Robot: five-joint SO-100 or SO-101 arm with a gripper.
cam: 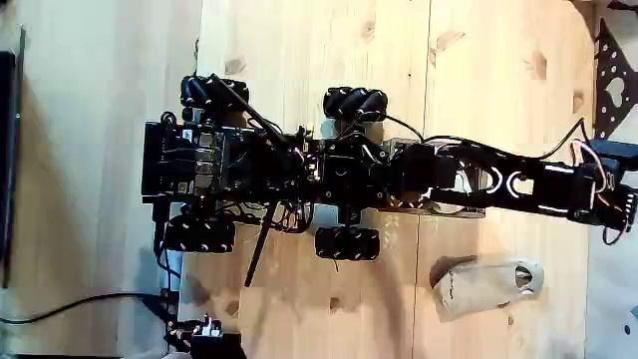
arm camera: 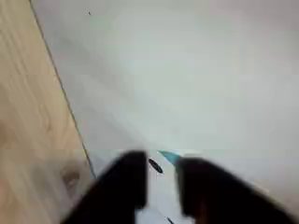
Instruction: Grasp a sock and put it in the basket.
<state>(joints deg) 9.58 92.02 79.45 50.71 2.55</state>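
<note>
On the wooden floor, as the fixed view showed it, stood a wheeled black chassis with its arm stretched out toward the right edge of the picture. The sock lay flat on the boards below the arm in that view, near its outer half but apart from it, beige at the left end and white at the right, with a dark oval mark on the white part. The end of the arm reached past the sock toward the right edge, so the sock lay behind and to one side of the hand. In the wrist view the gripper hung over a pale surface, its two dark fingers parted with a clear gap between them and nothing held. A strip of wood ran along the left of that view.
</note>
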